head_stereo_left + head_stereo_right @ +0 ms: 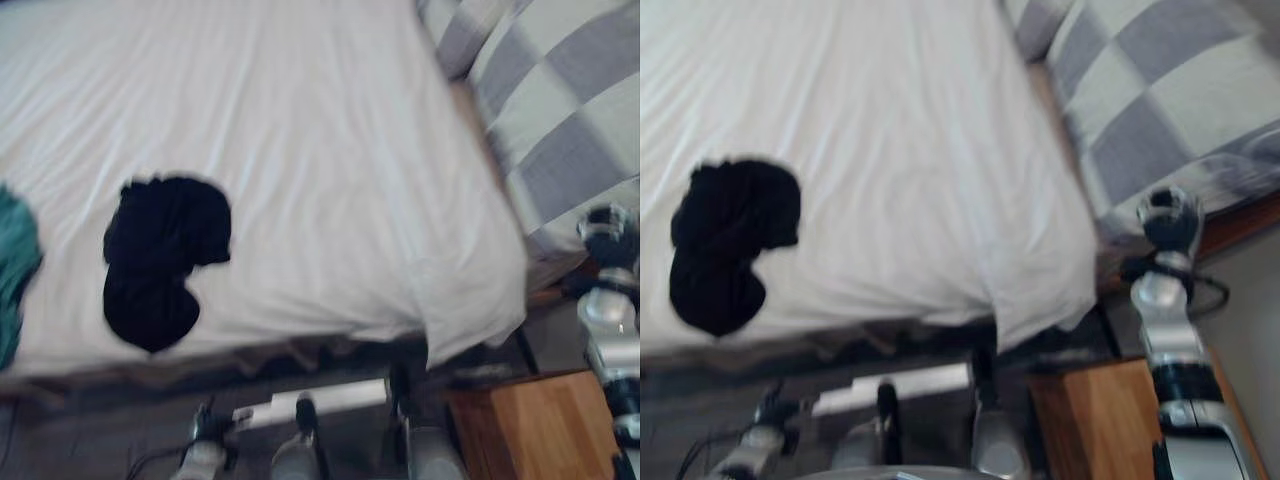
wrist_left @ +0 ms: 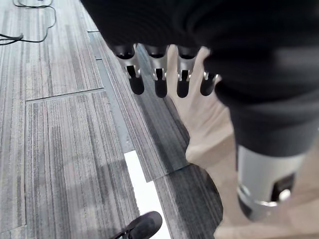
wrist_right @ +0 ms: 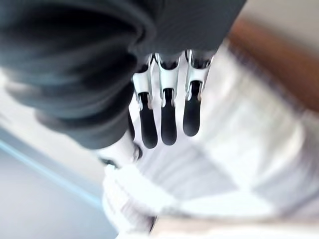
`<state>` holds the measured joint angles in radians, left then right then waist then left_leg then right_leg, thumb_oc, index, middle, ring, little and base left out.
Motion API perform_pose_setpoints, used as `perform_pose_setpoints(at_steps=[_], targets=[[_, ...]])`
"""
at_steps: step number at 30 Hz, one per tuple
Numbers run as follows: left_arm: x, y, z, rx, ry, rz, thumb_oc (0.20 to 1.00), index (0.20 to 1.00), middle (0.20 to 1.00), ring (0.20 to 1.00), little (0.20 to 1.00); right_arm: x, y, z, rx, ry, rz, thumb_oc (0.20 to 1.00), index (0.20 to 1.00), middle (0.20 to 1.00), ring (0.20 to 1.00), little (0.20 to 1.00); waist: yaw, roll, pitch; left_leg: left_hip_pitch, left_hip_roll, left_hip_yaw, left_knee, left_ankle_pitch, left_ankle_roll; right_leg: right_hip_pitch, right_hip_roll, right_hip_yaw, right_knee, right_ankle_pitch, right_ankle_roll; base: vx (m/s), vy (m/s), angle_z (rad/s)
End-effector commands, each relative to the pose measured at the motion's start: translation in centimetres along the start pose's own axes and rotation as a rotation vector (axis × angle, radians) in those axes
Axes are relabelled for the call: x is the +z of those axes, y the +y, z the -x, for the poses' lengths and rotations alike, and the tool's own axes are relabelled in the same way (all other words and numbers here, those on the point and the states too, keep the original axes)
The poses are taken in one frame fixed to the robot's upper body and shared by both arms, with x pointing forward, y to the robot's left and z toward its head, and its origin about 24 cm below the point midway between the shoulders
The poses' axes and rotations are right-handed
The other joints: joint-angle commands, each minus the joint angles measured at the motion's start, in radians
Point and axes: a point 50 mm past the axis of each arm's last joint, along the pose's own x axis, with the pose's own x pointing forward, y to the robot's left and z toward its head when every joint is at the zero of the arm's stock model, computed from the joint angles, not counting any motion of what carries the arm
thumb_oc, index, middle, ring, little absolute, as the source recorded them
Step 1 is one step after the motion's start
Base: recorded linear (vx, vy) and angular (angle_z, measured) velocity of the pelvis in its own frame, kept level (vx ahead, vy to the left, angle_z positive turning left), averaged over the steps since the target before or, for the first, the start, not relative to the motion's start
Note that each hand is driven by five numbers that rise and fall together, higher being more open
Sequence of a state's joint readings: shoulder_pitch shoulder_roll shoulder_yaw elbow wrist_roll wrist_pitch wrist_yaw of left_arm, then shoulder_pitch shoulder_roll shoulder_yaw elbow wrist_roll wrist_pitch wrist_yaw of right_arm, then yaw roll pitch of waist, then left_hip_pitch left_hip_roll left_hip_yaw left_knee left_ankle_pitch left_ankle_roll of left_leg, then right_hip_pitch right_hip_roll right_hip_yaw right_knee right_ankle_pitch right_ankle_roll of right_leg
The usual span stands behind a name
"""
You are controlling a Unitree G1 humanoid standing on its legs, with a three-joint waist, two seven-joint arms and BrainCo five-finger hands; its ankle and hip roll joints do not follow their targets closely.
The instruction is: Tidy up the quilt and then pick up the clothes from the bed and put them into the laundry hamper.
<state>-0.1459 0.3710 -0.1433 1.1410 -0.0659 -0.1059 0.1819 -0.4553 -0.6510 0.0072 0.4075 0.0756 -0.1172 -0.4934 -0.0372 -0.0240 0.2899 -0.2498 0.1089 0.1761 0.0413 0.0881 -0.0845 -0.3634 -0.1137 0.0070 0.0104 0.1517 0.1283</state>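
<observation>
**Both hands empty, clothes on the bed**

I see my right hand point(image 3: 164, 114) relaxed, empty, by the checked pillows point(image 1: 1160, 90). Black clothes point(image 1: 160, 260) lie well left; a teal garment point(image 1: 15, 270) farther left. Left hand point(image 2: 159, 74) hangs loose, empty.

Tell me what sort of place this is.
Most likely a bedroom: a bed with a white sheet, grey-and-white checked pillows at its right end, a black garment lying on it, and a wooden bedside cabinet beside it.
</observation>
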Motion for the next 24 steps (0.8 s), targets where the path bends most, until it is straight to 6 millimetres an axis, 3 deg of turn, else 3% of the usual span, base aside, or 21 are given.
perform_pose_setpoints(at_steps=[1, 2, 3, 4, 5, 6, 7, 8, 9, 10, 11, 12, 13, 15, 16, 17, 18, 21, 23, 24], targets=[[2.3, 3.2, -0.9, 0.108, -0.056, 0.051, 1.0, 1.0, 1.0, 1.0, 1.0, 0.4, 0.4, -1.0, -0.006, -0.01, -0.015, 0.2, 0.2, 0.2, 0.2, 0.2, 0.04, 0.013, 0.1, -0.095, 0.023, -0.058, 0.181, -0.117, -0.019, -0.041, -0.039, 0.006, 0.224, -0.177, 0.043, -0.09, -0.011, 0.02], [2.3, 3.2, -0.9, 0.109, -0.056, 0.051, 1.0, 1.0, 1.0, 1.0, 1.0, 0.4, 0.4, -1.0, -0.006, -0.01, -0.016, 0.2, 0.2, 0.2, 0.2, 0.2, 0.039, 0.013, 0.097, -0.101, 0.023, -0.059, 0.185, -0.119, -0.019, -0.045, -0.039, 0.006, 0.227, -0.179, 0.042, -0.08, -0.014, 0.09], [2.4, 3.4, -0.9, 0.115, -0.053, 0.059, 1.0, 1.0, 1.0, 1.0, 1.0, -0.9, 0.8, -0.4, 0.019, 0.043, 0.0, 0.2, 0.2, 0.2, 0.2, 0.2, 0.04, 0.015, 0.103, -0.119, 0.024, -0.064, 0.205, -0.126, -0.017, -0.064, -0.039, 0.004, 0.25, -0.188, 0.04, -0.05, -0.002, 0.32], [2.2, 3.6, -0.9, 0.124, -0.042, 0.07, 1.0, 1.0, 1.0, 1.0, 1.0, -4.4, 1.6, 1.8, 0.075, 0.183, 0.043, 0.2, 0.2, 0.2, 0.2, 0.2, 0.039, 0.021, 0.121, -0.137, 0.026, -0.071, 0.238, -0.14, -0.013, -0.085, -0.039, 0.004, 0.292, -0.203, 0.035, -0.06, -0.002, 0.33], [2.3, 3.6, -0.9, 0.124, -0.042, 0.07, 1.0, 1.0, 1.0, 1.0, 1.0, -4.4, 1.7, 1.8, 0.075, 0.183, 0.043, 0.2, 0.2, 0.2, 0.2, 0.2, 0.039, 0.021, 0.118, -0.141, 0.025, -0.071, 0.235, -0.135, -0.013, -0.088, -0.039, 0.004, 0.289, -0.199, 0.035, -0.03, 0.007, 0.3], [1.6, 4.2, -0.9, 0.141, -0.015, 0.069, 1.0, 1.0, 1.0, 1.0, 1.0, -8.3, 2.1, 5.1, 0.143, 0.338, 0.108, 0.2, 0.2, 0.2, 0.2, 0.2, 0.035, 0.019, 0.123, -0.131, 0.027, -0.076, 0.241, -0.145, -0.012, -0.077, -0.039, -0.001, 0.296, -0.209, 0.033, -0.01, 0.003, -0.06], [1.6, 4.2, -0.9, 0.141, -0.015, 0.069, 1.0, 1.0, 1.0, 1.0, 1.0, -8.3, 2.1, 5.1, 0.143, 0.338, 0.108, 0.2, 0.2, 0.2, 0.2, 0.2, 0.035, 0.019, 0.121, -0.133, 0.026, -0.076, 0.237, -0.141, -0.012, -0.079, -0.039, -0.002, 0.292, -0.205, 0.032, 0.02, 0.006, -0.19], [1.3, 4.4, -0.8, 0.148, 0.0, 0.061, 1.0, 1.0, 1.0, 1.0, 1.0, -10.0, 2.2, 6.9, 0.177, 0.406, 0.141, 0.2, 0.2, 0.2, 0.2, 0.2, 0.031, 0.016, 0.123, -0.117, 0.027, -0.077, 0.232, -0.146, -0.011, -0.064, -0.037, -0.003, 0.29, -0.209, 0.031, 0.01, 0.003, -0.15], [1.3, 4.4, -0.8, 0.148, 0.0, 0.061, 1.0, 1.0, 1.0, 1.0, 1.0, -10.0, 2.2, 6.9, 0.178, 0.406, 0.14, 0.2, 0.2, 0.2, 0.2, 0.2, 0.031, 0.015, 0.121, -0.119, 0.026, -0.077, 0.228, -0.142, -0.011, -0.066, -0.038, -0.003, 0.286, -0.205, 0.031, 0.06, 0.018, 0.14], [0.5, 4.8, -0.7, 0.149, 0.026, 0.037, 1.0, 1.0, 1.0, 1.0, 1.0, -13.2, 2.0, 11.2, 0.277, 0.543, 0.233, 0.2, 0.2, 0.2, 0.2, 0.2, 0.022, 0.011, 0.116, -0.084, 0.026, -0.076, 0.195, -0.141, -0.011, -0.032, -0.038, -0.008, 0.255, -0.204, 0.032, 0.08, 0.025, 0.28], [0.1, 4.9, -0.6, 0.148, 0.039, 0.025, 1.0, 1.0, 1.0, 1.0, 1.0, -14.9, 1.6, 13.8, 0.32, 0.635, 0.275, 0.2, 0.2, 0.2, 0.2, 0.2, 0.015, 0.008, 0.112, -0.051, 0.027, -0.07, 0.173, -0.142, -0.012, -0.004, -0.038, -0.011, 0.241, -0.203, 0.034, 0.17, 0.019, 0.22], [0.2, 4.2, -0.6, 0.12, 0.028, 0.004, 1.0, 1.0, 1.0, 1.0, 1.0, -17.6, 0.1, 19.1, 0.396, 0.814, 0.347, 0.2, 0.2, 0.2, 0.2, 0.2, 0.004, -0.003, 0.094, 0.003, 0.027, -0.066, 0.123, -0.136, -0.012, 0.059, -0.039, -0.021, 0.185, -0.195, 0.037, 0.13, 0.005, 0.02], [0.2, 4.2, -0.6, 0.121, 0.028, 0.004, 1.0, 1.0, 1.0, 1.0, 1.0, -17.6, 0.1, 19.1, 0.396, 0.814, 0.347, 0.2, 0.2, 0.2, 0.2, 0.2, 0.004, -0.003, 0.092, 0.001, 0.027, -0.066, 0.12, -0.133, -0.011, 0.058, -0.039, -0.022, 0.182, -0.192, 0.037, 0.13, -0.01, -0.01], [0.0, 3.2, -0.5, 0.098, 0.043, 0.006, 1.0, 1.0, 1.0, 1.0, 1.0, -19.2, -0.5, 24.0, 0.49, 0.968, 0.395, 0.2, 0.2, 0.2, 0.2, 0.2, -0.001, -0.008, 0.074, 0.051, 0.022, -0.066, 0.079, -0.125, -0.01, 0.112, -0.035, -0.03, 0.144, -0.187, 0.035, 0.14, -0.025, 0.07], [-0.3, 2.4, -0.4, 0.071, 0.047, -0.007, 1.0, 1.0, 1.0, 1.0, 1.0, -20.5, -1.7, 28.2, 0.566, 1.125, 0.465, 1.0, 1.0, 1.0, 1.0, 1.0, -0.002, -0.007, 0.052, 0.09, 0.01, -0.063, 0.035, -0.112, -0.009, 0.159, -0.038, -0.04, 0.099, -0.174, 0.034, 0.15, -0.028, 0.07], [-0.3, 2.4, -0.4, 0.071, 0.047, -0.007, 1.0, 1.0, 1.0, 1.0, 1.0, -20.5, -1.7, 28.2, 0.566, 1.125, 0.464, 1.0, 1.0, 1.0, 1.0, 1.0, -0.002, -0.007, 0.054, 0.093, 0.01, -0.063, 0.033, -0.111, -0.009, 0.162, -0.038, -0.041, 0.097, -0.174, 0.034, 0.16, -0.03, 0.07], [0.0, 1.4, -0.4, 0.043, 0.033, -0.012, 1.0, 1.0, 1.0, 1.0, 1.0, -20.9, -2.6, 31.1, 0.64, 1.227, 0.524, 1.0, 1.0, 1.0, 1.0, 1.0, 0.003, -0.001, 0.038, 0.112, -0.008, -0.06, 0.018, -0.104, -0.01, 0.211, -0.057, -0.064, 0.039, -0.154, 0.037, 0.07, -0.015, 0.0], [0.8, 0.3, -0.4, 0.009, -0.003, -0.033, 1.0, 1.0, 1.0, 1.0, 1.0, -21.0, -2.9, 32.7, 0.686, 1.275, 0.552, 1.0, 1.0, 1.0, 1.0, 1.0, 0.004, 0.0, 0.038, 0.109, -0.014, -0.035, 0.058, -0.107, -0.024, 0.263, -0.089, -0.103, -0.011, -0.147, 0.038, 0.02, 0.028, 0.2], [1.4, -0.4, -0.4, -0.006, -0.035, -0.048, 1.0, 1.0, 1.0, 1.0, 1.0, -20.7, -1.6, 31.8, 0.716, 1.223, 0.542, 1.0, 1.0, 1.0, 1.0, 1.0, 0.01, -0.008, 0.039, 0.105, -0.008, -0.035, 0.121, -0.104, -0.055, 0.298, -0.117, -0.112, -0.039, -0.138, 0.04, -0.03, 0.184, 0.44], [1.3, -0.7, -0.3, -0.011, -0.038, -0.064, 1.0, 1.0, 1.0, 1.0, 1.0, -20.6, -1.2, 30.9, 0.708, 1.194, 0.525, 1.0, 1.0, 1.0, 1.0, 1.0, 0.009, -0.015, 0.034, 0.118, 0.02, -0.025, 0.111, -0.097, -0.065, 0.309, -0.14, -0.117, -0.049, -0.13, 0.048, -0.02, 0.303, 0.4]])
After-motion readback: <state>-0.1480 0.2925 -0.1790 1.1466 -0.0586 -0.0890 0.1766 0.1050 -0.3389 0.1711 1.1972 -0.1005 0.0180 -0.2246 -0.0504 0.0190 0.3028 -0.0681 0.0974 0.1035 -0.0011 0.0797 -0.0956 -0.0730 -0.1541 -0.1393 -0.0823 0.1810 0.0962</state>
